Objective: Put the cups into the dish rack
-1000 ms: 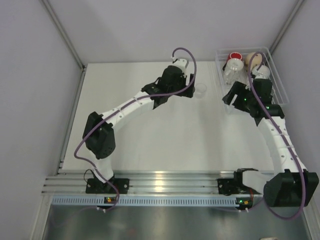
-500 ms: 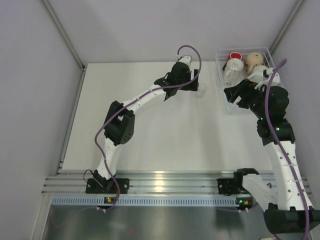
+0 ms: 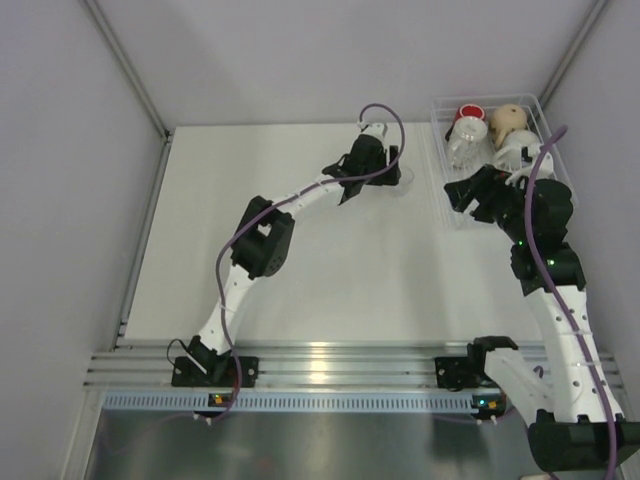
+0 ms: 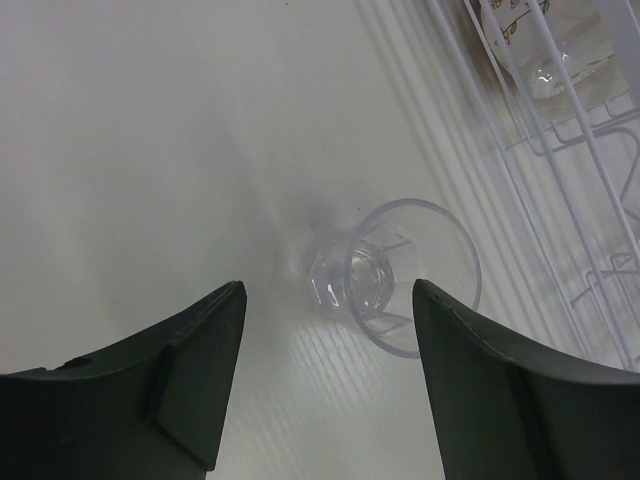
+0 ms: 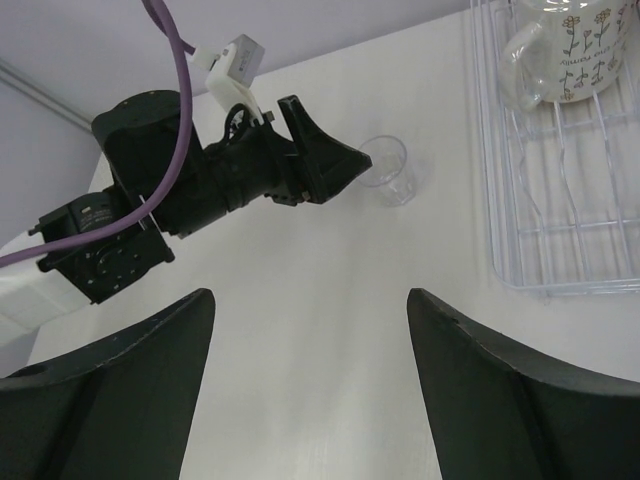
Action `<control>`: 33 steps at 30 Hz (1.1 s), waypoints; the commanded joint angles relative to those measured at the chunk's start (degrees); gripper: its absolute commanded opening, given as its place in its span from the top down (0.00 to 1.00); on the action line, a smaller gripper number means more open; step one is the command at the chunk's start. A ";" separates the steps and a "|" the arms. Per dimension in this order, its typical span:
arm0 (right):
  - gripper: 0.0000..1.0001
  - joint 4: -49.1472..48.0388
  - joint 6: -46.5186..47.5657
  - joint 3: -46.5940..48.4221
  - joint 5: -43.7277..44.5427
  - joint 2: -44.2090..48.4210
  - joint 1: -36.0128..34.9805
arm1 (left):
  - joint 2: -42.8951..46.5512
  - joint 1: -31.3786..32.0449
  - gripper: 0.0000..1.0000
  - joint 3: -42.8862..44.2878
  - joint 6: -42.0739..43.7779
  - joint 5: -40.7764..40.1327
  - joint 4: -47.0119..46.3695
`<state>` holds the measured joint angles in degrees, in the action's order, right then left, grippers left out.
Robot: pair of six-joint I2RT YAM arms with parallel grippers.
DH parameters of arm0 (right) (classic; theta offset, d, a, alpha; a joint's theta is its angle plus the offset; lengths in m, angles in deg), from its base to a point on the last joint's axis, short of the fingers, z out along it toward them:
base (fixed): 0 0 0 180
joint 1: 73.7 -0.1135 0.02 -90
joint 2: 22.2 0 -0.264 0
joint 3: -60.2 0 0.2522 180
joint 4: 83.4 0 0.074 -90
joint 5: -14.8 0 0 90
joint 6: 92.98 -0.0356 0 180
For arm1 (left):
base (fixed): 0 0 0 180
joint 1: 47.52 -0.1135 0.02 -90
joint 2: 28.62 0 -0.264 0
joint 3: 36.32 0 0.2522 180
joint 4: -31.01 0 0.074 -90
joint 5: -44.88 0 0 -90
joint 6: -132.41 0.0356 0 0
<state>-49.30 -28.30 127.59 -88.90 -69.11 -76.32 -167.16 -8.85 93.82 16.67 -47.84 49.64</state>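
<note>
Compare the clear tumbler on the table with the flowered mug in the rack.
The tumbler is clear glass; the mug is white with printed flowers. The tumbler has no handle; the mug has one. The tumbler stands on the table; the mug is inside the dish rack.

Left arm (image 3: pixel 262 240) stretched far and to the right, left gripper (image 3: pixel 393 172) jaws spread, right arm (image 3: pixel 548 270) upright, wrist bent left, right gripper (image 3: pixel 462 195) spread wide, holding nothing.

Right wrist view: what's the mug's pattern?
The mug bears dark flowers; right wrist view shows best.
</note>
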 commanded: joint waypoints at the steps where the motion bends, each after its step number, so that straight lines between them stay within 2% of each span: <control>1: 0.22 -3.46 0.10 0.16 -0.90 1.04 -0.29 | -1.11 -0.97 0.27 2.80 -2.12 1.49 -7.23; 11: 0.21 -2.94 0.80 -1.07 -0.20 0.95 -0.38 | -3.40 -1.23 0.53 2.63 -5.73 8.08 -9.26; 12: 0.22 -3.11 0.89 -1.24 -0.11 0.95 -0.38 | -3.06 -1.23 0.61 2.02 -5.73 8.34 -9.26; 14: 0.21 -3.29 0.89 -1.59 0.42 0.69 -0.55 | -2.35 -1.23 0.70 1.05 -5.90 9.04 -9.26; 15: 0.21 -3.11 0.97 -1.51 0.60 0.51 -0.55 | -1.39 -1.23 0.78 -0.17 -5.82 9.22 -9.17; 19: 0.21 -2.67 2.20 -2.29 0.25 -0.81 -1.51 | 3.25 -1.58 1.00 -4.82 -5.38 11.15 -8.55; 21: 0.21 -2.76 2.99 -2.82 -0.45 -1.07 -2.74 | 6.16 -2.20 1.00 -7.55 -5.81 12.73 -10.04; 22: 0.20 -2.85 3.17 -2.83 -1.76 -1.07 -2.92 | 9.57 -2.46 1.00 -12.09 -7.03 13.44 -11.79; 27: 0.19 -6.71 2.12 -4.31 -7.48 -0.90 -3.19 | 21.71 -4.74 1.00 -28.72 -16.78 20.99 -30.15; 29: 0.19 -11.62 0.54 -7.46 -12.13 -0.02 -3.19 | 27.50 -5.45 1.00 -36.61 -21.97 24.94 -35.77; 33: 0.19 -20.32 -5.85 -13.18 -20.48 1.91 -3.19 | 35.24 -6.77 1.00 -46.47 -30.23 30.83 -45.53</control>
<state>-59.13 -29.26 116.90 -100.81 -69.05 -78.81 -139.73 -14.94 52.62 -4.53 -24.23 20.52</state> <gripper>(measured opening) 0.807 0.048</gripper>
